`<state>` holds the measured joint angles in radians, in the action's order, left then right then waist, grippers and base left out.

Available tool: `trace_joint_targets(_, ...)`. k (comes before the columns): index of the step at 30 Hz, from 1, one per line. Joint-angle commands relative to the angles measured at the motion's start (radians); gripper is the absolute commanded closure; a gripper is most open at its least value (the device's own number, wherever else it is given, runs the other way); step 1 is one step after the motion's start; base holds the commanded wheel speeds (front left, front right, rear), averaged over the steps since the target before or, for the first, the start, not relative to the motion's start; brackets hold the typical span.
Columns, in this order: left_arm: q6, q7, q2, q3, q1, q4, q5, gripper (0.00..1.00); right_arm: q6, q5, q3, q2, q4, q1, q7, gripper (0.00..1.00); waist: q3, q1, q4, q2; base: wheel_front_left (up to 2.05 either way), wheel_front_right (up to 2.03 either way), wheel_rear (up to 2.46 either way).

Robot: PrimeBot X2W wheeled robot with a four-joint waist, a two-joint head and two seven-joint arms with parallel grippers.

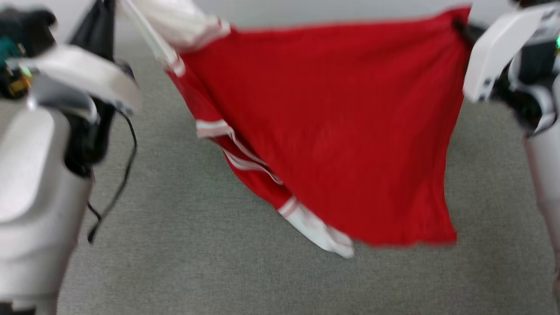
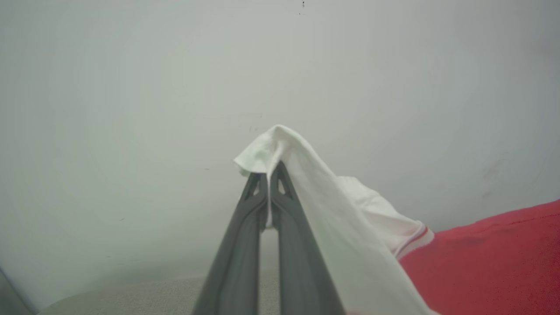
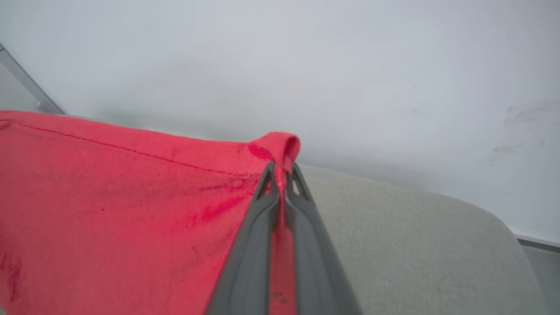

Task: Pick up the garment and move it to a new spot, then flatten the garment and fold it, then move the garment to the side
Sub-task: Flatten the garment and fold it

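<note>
The garment [image 1: 332, 131] hangs stretched in the air between my two grippers, above the grey surface. Its plain red side faces the head camera; the letters and number are hidden. My left gripper [image 2: 269, 168] is shut on a white sleeve [image 2: 302, 175], with the red body [image 2: 490, 258] trailing off to the right. My right gripper [image 3: 282, 168] is shut on a red hem corner of the garment [image 3: 109, 197], and shows at the upper right in the head view [image 1: 459, 26]. The other white sleeve [image 1: 323, 232] dangles lowest, close to the surface.
A grey carpet-like surface [image 1: 175, 262] spreads under the garment, with a pale wall [image 3: 306, 65] behind it. A black cable [image 1: 127, 166] hangs from my left arm [image 1: 39, 175]. My right arm's white shell [image 1: 498, 52] stands at the right edge.
</note>
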<state>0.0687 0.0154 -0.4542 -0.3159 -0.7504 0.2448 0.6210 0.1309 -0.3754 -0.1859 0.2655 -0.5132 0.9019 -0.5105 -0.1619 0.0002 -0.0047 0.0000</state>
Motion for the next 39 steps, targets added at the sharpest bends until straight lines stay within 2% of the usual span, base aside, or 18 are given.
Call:
trace_joint_targets(1, -0.006, 0.003, 0.001, 0.006, -0.092, 0.035, -0.014, 1.00, 0.000, 0.013, 0.013, 0.000, -0.006, 0.072, 0.024, 1.00, -0.081, -0.0002, -0.024, 0.0000, 0.00, 0.00, 0.00)
trace_joint_targets(9, -0.045, 0.043, -0.035, 0.025, -0.517, 0.190, -0.082, 1.00, 0.000, 0.076, 0.075, -0.003, -0.001, 0.388, 0.140, 1.00, -0.284, -0.0002, -0.053, 0.0000, 0.00, 0.00, 0.00)
trace_joint_targets(14, -0.070, 0.063, -0.053, 0.022, -0.752, 0.264, -0.123, 1.00, 0.000, 0.089, 0.107, -0.003, 0.000, 0.560, 0.173, 1.00, -0.394, -0.0002, -0.064, 0.0000, 0.00, 0.00, 0.00)
trace_joint_targets(21, -0.095, 0.094, -0.039, 0.013, -0.943, 0.364, -0.142, 1.00, 0.000, 0.098, 0.097, 0.002, -0.038, 0.716, 0.222, 1.00, -0.518, -0.0002, -0.052, 0.0000, 0.00, 0.00, 0.00)
trace_joint_targets(26, -0.120, 0.115, -0.018, 0.001, -0.961, 0.452, -0.132, 1.00, 0.000, 0.089, 0.064, -0.007, -0.112, 0.752, 0.268, 1.00, -0.569, -0.0002, -0.037, 0.0000, 0.00, 0.00, 0.00)
trace_joint_targets(32, -0.150, 0.156, 0.008, -0.004, -0.908, 0.565, -0.099, 1.00, 0.000, 0.058, 0.000, -0.007, -0.235, 0.740, 0.334, 1.00, -0.588, -0.0002, -0.021, 0.0000, 0.00, 0.00, 0.00)
trace_joint_targets(39, -0.184, 0.221, 0.021, -0.012, -0.692, 0.667, -0.050, 1.00, 0.000, -0.017, -0.119, 0.000, -0.355, 0.590, 0.423, 1.00, -0.464, -0.0002, -0.011, 0.0000, 0.00, 0.00, 0.00)
